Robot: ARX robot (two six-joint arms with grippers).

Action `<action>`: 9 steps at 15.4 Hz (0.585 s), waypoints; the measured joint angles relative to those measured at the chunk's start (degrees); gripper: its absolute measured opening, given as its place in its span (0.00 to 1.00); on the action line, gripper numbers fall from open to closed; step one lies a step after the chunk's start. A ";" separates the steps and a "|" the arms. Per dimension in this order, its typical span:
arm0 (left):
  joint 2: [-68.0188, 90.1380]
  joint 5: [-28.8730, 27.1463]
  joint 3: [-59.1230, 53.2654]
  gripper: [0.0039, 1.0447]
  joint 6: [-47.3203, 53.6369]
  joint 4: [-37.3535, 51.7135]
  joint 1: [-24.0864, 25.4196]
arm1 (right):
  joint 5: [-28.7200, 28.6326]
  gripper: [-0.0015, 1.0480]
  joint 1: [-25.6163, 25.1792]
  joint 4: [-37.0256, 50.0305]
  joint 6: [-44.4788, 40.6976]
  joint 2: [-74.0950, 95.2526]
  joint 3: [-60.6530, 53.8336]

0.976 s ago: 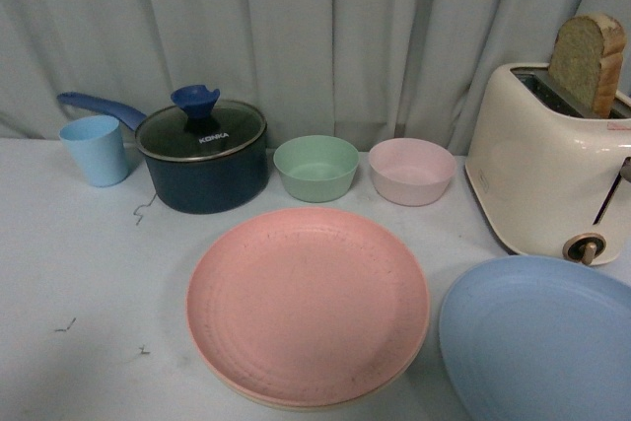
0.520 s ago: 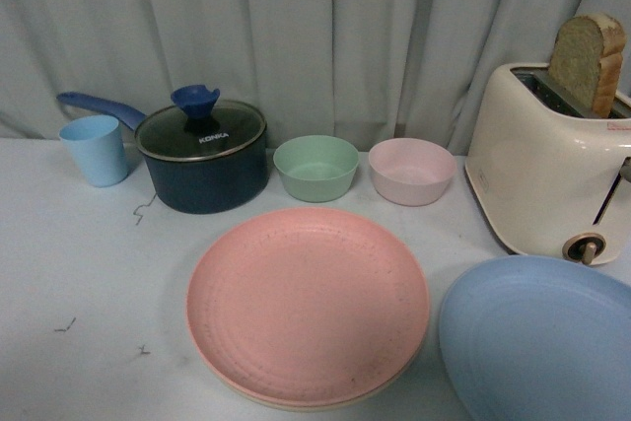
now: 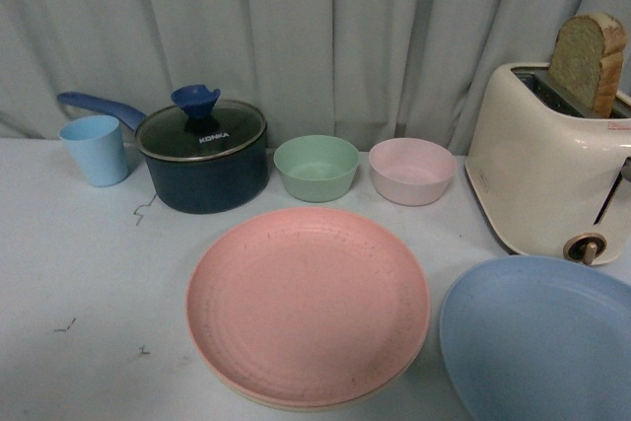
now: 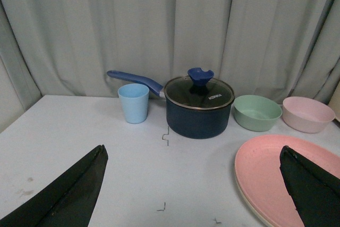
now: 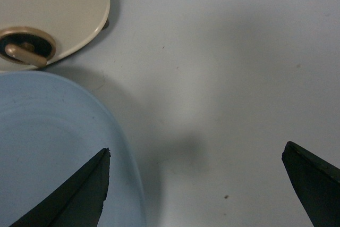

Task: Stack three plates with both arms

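Nothing has shifted: pink plate (image 3: pixel 308 308) sits mid-desk on the cream plate (image 3: pixel 296 407), blue plate (image 3: pixel 537 337) beside the toaster (image 3: pixel 547 160), left fingers (image 4: pixel 64 195) and right fingers (image 5: pixel 74 195) wide; a shallow rim grab could skid blue into the toaster.

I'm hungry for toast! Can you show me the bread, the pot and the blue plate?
bread (image 3: pixel 580 61): front view, on the slice's flat face.
pot (image 3: pixel 209 176): front view, on its dark blue side wall.
blue plate (image 3: pixel 537 342): front view, on its bare inner surface.
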 joint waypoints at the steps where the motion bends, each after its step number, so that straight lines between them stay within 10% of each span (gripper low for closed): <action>1: 0.00 0.00 0.00 0.94 0.00 0.00 0.00 | 0.50 0.94 1.40 -1.60 1.14 2.80 2.12; 6: 0.00 0.00 0.00 0.94 0.02 0.00 0.00 | 2.21 0.94 3.98 -3.37 2.99 10.78 6.12; 9: 0.00 0.00 0.00 0.94 0.02 0.00 0.00 | 2.10 0.66 4.24 -2.73 3.37 11.17 6.16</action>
